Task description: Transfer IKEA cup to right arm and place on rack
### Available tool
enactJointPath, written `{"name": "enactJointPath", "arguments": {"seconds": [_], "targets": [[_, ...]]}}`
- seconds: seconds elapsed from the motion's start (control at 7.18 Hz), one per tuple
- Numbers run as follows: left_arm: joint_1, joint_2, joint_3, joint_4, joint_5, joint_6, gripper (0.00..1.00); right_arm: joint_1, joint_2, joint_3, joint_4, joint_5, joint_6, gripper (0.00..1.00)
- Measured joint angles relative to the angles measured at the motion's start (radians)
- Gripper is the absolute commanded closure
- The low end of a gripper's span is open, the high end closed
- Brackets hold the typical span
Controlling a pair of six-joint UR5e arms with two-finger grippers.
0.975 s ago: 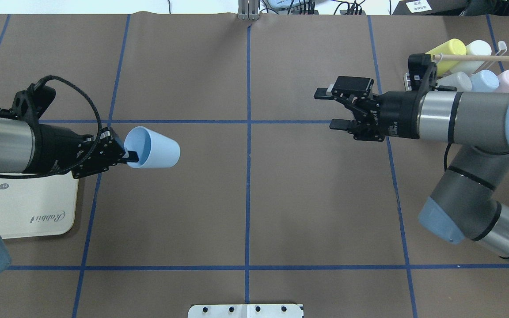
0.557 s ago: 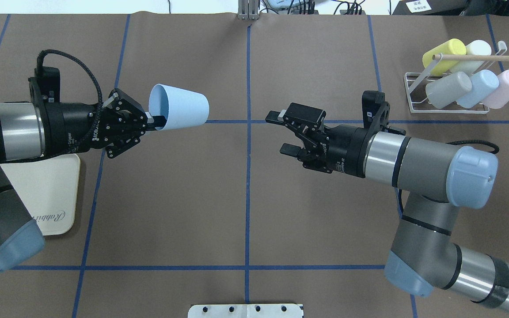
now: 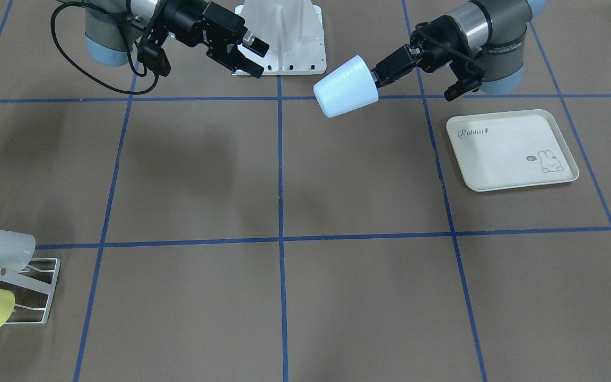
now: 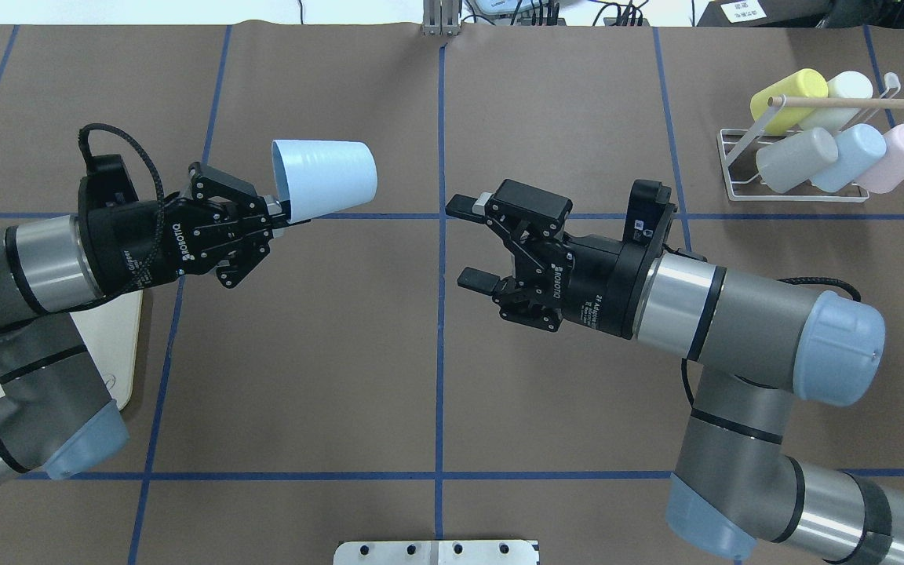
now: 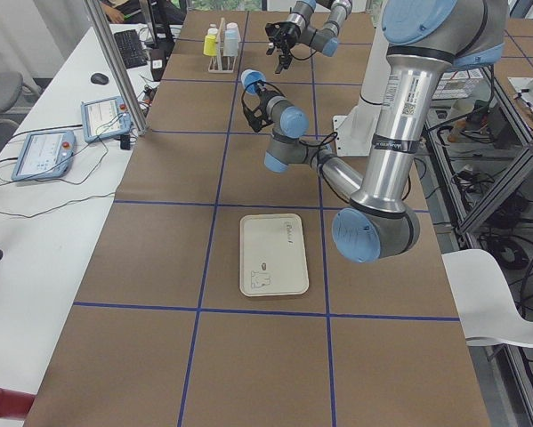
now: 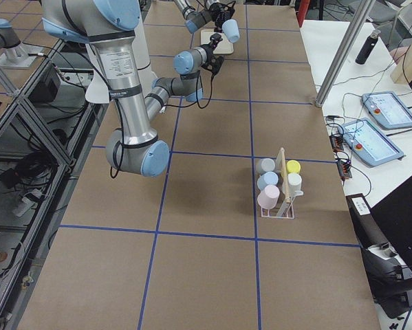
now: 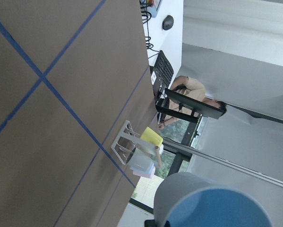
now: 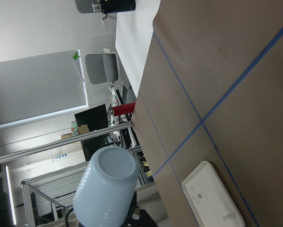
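The pale blue tapered plastic cup (image 4: pixel 325 182) hangs on its side above the table, just left of the centre line in the overhead view, its rim pinched by the left gripper (image 4: pixel 282 214). Within the last second the right gripper (image 4: pixel 465 242), jaws spread and empty, has swung from beside the white wire rack (image 4: pixel 793 198) at upper right to mid-frame, facing the cup's base. The gap has narrowed, so the hand-over looks close
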Motion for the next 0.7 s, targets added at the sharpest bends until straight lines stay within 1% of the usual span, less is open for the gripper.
{"name": "enactJointPath", "arguments": {"seconds": [0.28,0.7], "targets": [[0.017,-0.041,0.004,-0.018,0.006,-0.086,1.00,-0.004,0.033,-0.014,0.022,-0.009,0.014,0.02],[0.061,-0.053,-0.014,-0.022,0.006,-0.129,1.00,-0.006,0.055,-0.021,0.032,-0.009,0.012,0.02]]}}
